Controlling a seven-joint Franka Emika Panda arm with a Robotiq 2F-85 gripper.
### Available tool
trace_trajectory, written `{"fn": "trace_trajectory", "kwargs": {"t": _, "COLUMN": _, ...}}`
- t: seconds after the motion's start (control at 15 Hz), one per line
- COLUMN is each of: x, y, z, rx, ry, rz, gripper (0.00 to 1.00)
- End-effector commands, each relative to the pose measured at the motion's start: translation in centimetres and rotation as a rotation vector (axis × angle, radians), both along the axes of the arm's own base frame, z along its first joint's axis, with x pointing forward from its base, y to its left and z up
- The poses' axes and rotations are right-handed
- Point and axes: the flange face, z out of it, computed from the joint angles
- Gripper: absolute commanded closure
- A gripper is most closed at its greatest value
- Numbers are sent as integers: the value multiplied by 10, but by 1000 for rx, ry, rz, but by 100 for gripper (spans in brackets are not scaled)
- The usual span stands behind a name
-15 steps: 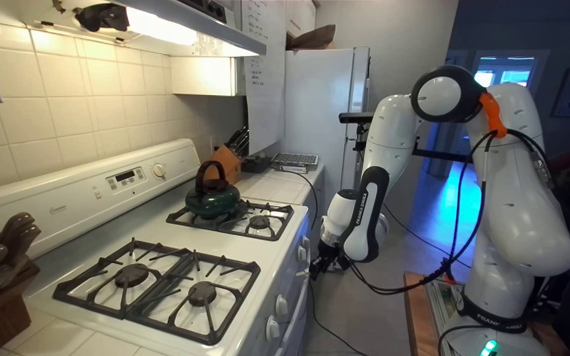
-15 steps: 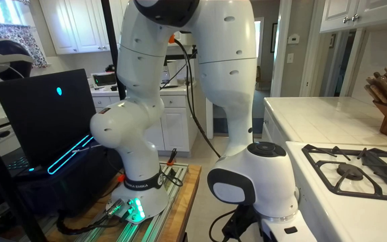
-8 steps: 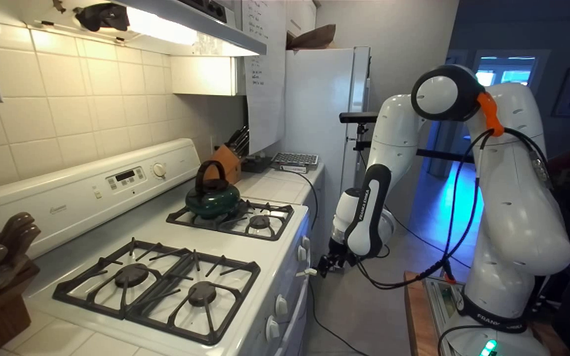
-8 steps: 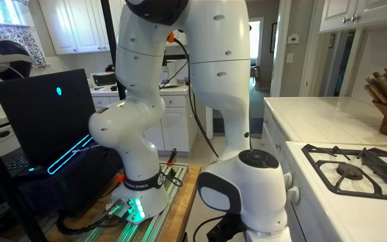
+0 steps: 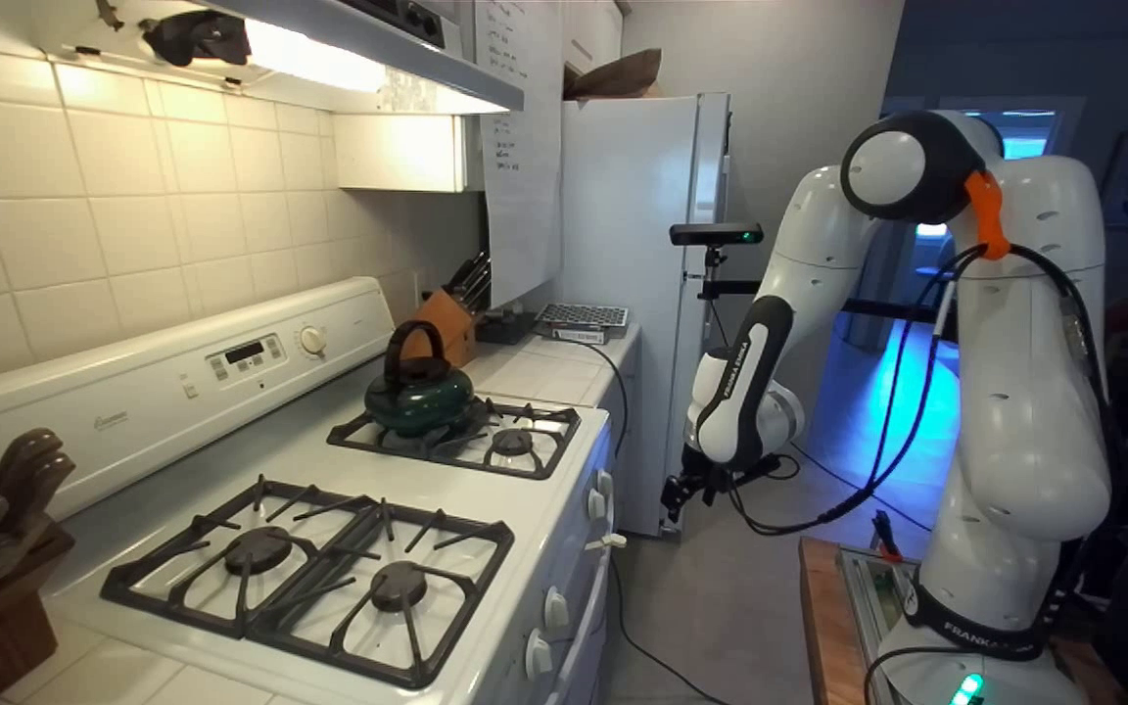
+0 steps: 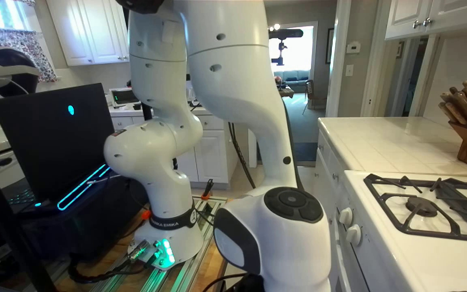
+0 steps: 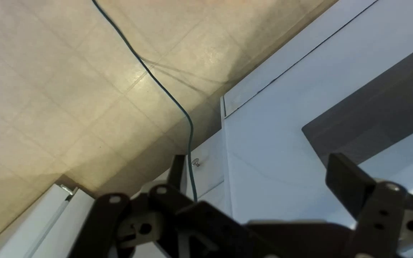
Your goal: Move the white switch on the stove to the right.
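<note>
The tool (image 7: pixel 258 168) has its jaws spread wide apart and grips nothing. In an exterior view, it hangs over the floor (image 5: pixel 750 587), apart from the front of the stove (image 5: pixel 525 499). White knobs (image 5: pixel 555 607) are mounted along that front; a white dial (image 5: pixel 312 340) is on the raised back panel (image 5: pixel 114 406). Which control the task concerns cannot be determined. A green kettle (image 5: pixel 419 399) rests on the far grate (image 5: pixel 486 466).

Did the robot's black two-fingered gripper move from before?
Yes. In an exterior view, the gripper has gone up and right in the picture, farther from the white gas stove.
</note>
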Motion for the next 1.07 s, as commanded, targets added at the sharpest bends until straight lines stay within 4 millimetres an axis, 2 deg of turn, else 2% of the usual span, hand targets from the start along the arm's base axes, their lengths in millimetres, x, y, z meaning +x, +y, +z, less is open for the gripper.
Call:
{"fn": "trace_trajectory", "kwargs": {"t": 0.0, "x": 12, "y": 23, "z": 21, "rx": 33, "ry": -7, "rz": 148, "gripper": 0}}
{"fn": "trace_trajectory", "kwargs": {"t": 0.07, "x": 15, "y": 35, "z": 23, "rx": 39, "ry": -7, "rz": 197, "gripper": 0}}
{"fn": "trace_trajectory", "kwargs": {"t": 0.13, "x": 29, "y": 41, "z": 26, "rx": 48, "ry": -5, "rz": 244, "gripper": 0}}
{"fn": "trace_trajectory", "kwargs": {"t": 0.2, "x": 34, "y": 52, "z": 27, "rx": 54, "ry": -3, "rz": 292, "gripper": 0}}
{"fn": "trace_trajectory", "kwargs": {"t": 0.33, "x": 37, "y": 72, "z": 31, "rx": 65, "ry": 3, "rz": 365, "gripper": 0}}
{"fn": "trace_trajectory", "kwargs": {"t": 0.47, "x": 48, "y": 88, "z": 33, "rx": 88, "ry": 9, "rz": 429, "gripper": 0}}
{"fn": "trace_trajectory", "kwargs": {"t": 0.53, "x": 47, "y": 100, "z": 34, "rx": 103, "ry": 12, "rz": 462, "gripper": 0}}
{"fn": "trace_trajectory", "kwargs": {"t": 1.0, "x": 57, "y": 147, "z": 55, "rx": 143, "ry": 65, "rz": 580, "gripper": 0}}
